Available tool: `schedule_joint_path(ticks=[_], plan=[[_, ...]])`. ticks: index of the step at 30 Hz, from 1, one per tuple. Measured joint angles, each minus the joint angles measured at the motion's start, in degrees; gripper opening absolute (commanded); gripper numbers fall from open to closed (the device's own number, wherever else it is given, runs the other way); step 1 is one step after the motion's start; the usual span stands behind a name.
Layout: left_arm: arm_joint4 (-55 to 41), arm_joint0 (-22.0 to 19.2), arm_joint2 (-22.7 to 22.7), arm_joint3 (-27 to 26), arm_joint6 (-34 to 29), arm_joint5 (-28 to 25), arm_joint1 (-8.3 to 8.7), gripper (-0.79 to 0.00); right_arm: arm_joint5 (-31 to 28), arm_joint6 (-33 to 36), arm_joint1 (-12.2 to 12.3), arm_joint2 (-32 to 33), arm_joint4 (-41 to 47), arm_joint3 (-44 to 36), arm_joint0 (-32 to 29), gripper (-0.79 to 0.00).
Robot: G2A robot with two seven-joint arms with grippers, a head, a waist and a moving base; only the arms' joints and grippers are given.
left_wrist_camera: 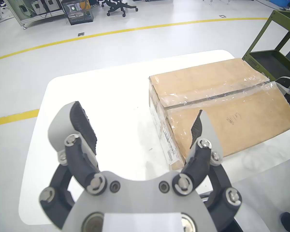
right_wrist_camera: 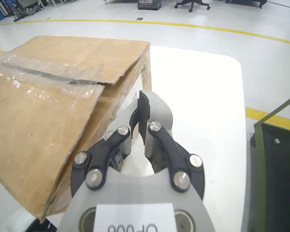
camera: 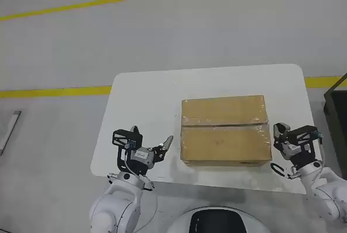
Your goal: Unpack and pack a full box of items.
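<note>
A closed cardboard box [camera: 225, 129] with clear tape along its top seam sits right of centre on the white table [camera: 144, 105]. My left gripper [camera: 152, 140] hovers over the table's near left part, a little left of the box, and is open with nothing between its fingers [left_wrist_camera: 82, 119]. In the left wrist view the box [left_wrist_camera: 222, 107] lies just beyond the gripper [left_wrist_camera: 139, 109]. My right gripper [camera: 278, 133] is at the box's right end, shut and empty [right_wrist_camera: 141, 102]. There the box flaps [right_wrist_camera: 50, 92] stand slightly raised at that end.
A green metal cart [camera: 342, 110] stands just off the table's right side, close to my right arm; it is also the green cart [right_wrist_camera: 275, 158] in the right wrist view. The table's left half and far strip are bare. Yellow floor lines run behind the table.
</note>
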Motion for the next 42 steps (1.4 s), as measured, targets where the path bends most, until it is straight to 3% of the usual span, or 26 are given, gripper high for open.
schedule_joint_path(ticks=[20, 29, 35, 42], plan=[[0.0, 0.0, 0.0, 0.0, 0.0, 0.0, 0.0, 0.0, -2.59, -0.39, -0.8, -8.18, -1.78, -0.22, 2.55, -0.785], [1.39, -1.09, 2.12, 0.08, 0.2, -1.28, 0.12, 0.0, -1.01, -1.55, -0.73, -4.05, 0.79, -0.81, 1.03, -0.785], [1.48, -6.62, 7.0, 1.37, -3.67, -3.4, -0.05, 0.0, -2.01, -1.86, -0.39, 1.34, 2.74, -1.15, -1.3, -0.785], [0.08, -16.67, 15.82, 6.75, -9.77, -3.63, -1.05, 0.0, -3.46, -2.1, -0.15, 5.85, 4.06, -0.69, -3.06, -0.785]])
